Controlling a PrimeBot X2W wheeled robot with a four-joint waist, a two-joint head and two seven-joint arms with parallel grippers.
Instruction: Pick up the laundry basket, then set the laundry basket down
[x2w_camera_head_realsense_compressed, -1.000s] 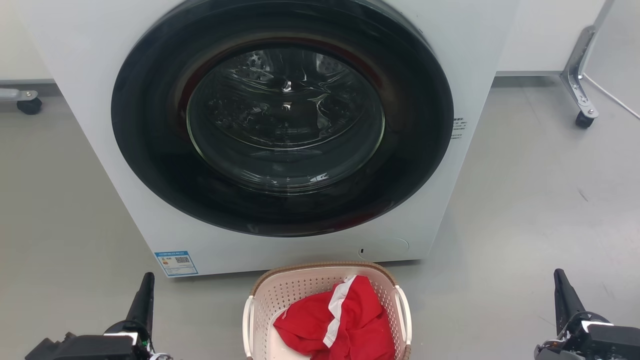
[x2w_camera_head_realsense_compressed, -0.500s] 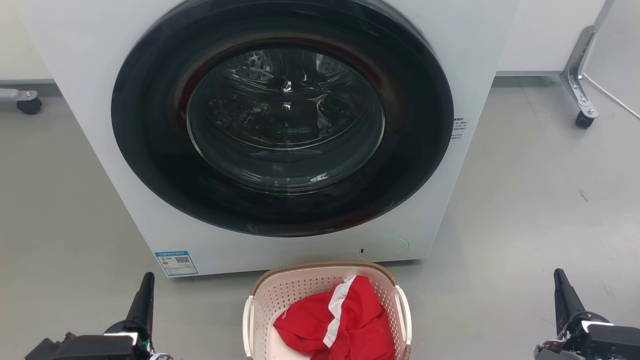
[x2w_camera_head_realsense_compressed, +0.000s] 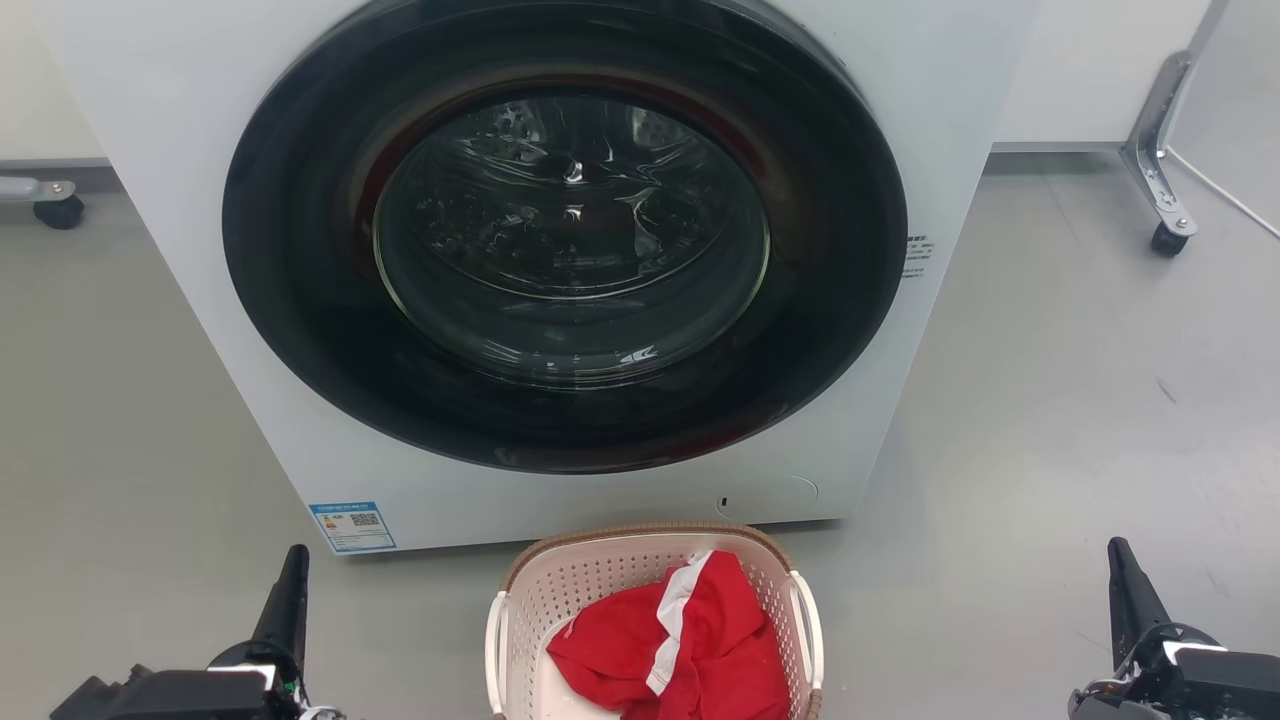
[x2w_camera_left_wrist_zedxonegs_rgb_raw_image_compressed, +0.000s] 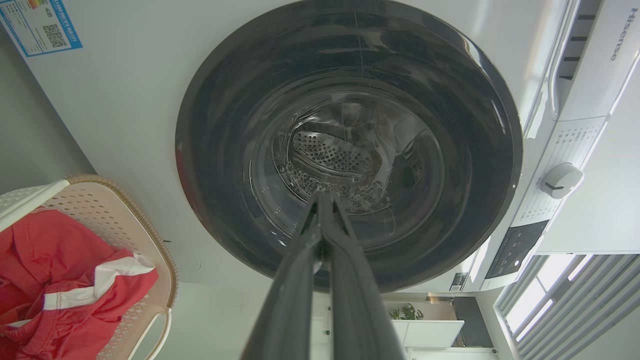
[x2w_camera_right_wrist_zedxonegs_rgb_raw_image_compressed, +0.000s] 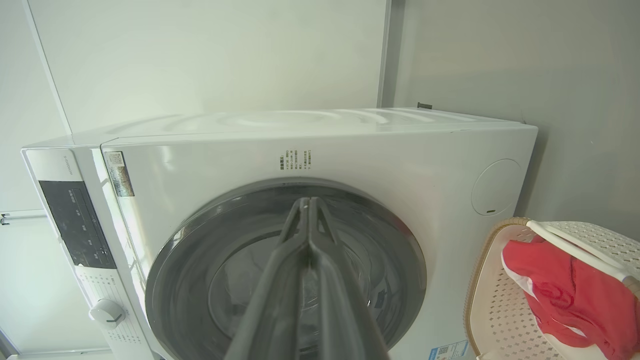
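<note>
On my left gripper (x2w_camera_left_wrist_zedxonegs_rgb_raw_image_compressed: 322, 200) the fingers are pressed together with nothing between them. Same deal on the right gripper (x2w_camera_right_wrist_zedxonegs_rgb_raw_image_compressed: 308, 202). They're low and well apart, one on each side of the laundry basket (x2w_camera_head_realsense_compressed: 590, 585), neither touching it. It sits on the floor (x2w_camera_head_realsense_compressed: 1060, 420) just in front of the washing machine (x2w_camera_head_realsense_compressed: 950, 120), red garment (x2w_camera_head_realsense_compressed: 700, 650) with a white stripe heaped inside.
</note>
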